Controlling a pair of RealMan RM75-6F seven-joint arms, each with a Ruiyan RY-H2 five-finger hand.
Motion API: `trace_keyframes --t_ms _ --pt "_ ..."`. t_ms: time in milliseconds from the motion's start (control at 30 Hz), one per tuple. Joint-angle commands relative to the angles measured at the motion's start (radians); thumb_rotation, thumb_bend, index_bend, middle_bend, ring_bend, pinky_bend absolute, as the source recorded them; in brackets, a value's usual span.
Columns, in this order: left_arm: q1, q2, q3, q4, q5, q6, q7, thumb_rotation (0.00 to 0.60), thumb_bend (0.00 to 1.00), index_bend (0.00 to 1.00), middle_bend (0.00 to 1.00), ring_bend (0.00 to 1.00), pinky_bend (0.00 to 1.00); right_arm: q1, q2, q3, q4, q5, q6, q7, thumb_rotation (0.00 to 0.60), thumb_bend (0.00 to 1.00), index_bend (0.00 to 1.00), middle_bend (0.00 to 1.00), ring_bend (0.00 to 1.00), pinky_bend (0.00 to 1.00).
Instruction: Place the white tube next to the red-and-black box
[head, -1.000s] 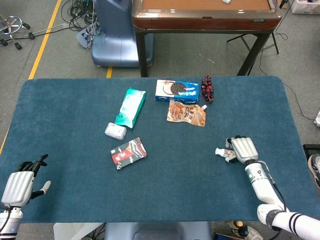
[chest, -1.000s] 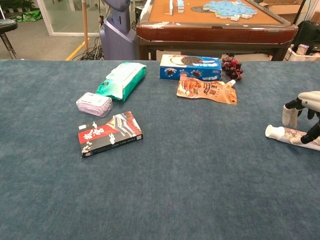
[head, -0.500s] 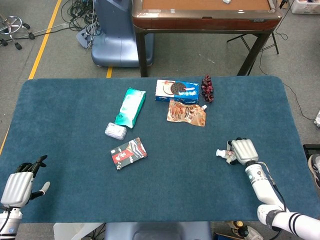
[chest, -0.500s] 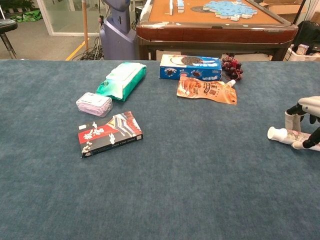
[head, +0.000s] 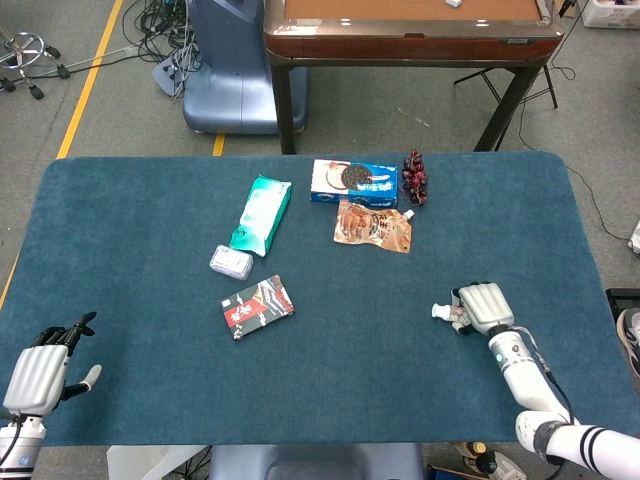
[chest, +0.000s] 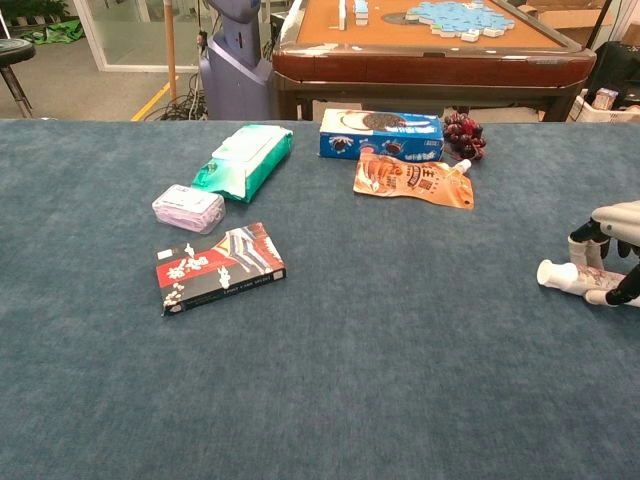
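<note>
The white tube (head: 443, 312) lies on the blue table cover at the right, cap end pointing left. My right hand (head: 483, 306) sits over its rear part and grips it, with fingers (chest: 582, 247) down on both sides of the tube (chest: 562, 275). The red-and-black box (head: 257, 306) lies flat far to the left of the tube, left of the table's middle (chest: 220, 267). My left hand (head: 36, 376) hovers at the near left corner, holding nothing, thumb out to the side; the chest view does not show it.
Behind the box lie a small pale packet (head: 231, 262) and a green wipes pack (head: 262, 213). A blue biscuit box (head: 353, 181), an orange pouch (head: 373, 226) and a dark red bunch (head: 415, 177) sit at the back. A wooden table (head: 410, 25) stands beyond.
My right hand has slid slightly toward the near edge, and the tube shifted with it. The left hand barely moved.
</note>
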Motion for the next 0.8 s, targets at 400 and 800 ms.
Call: trace_keyframes --t_ms 400,800 --pt "-0.066 0.065 -0.019 -0.025 0.02 -0.081 -0.009 0.6 0.25 0.15 0.31 0.31 0.17 0.107 0.112 0.025 -0.122 0.041 -0.146 0.009 0.6 0.95 0.69 0.65 0.53 0.36" --pt "-0.275 0.157 -0.055 -0.034 0.109 -0.313 -0.096 0.6 0.25 0.16 0.35 0.35 0.18 0.338 0.295 0.055 -0.257 0.132 -0.384 -0.009 0.6 1.0 0.8 0.73 0.67 0.45"
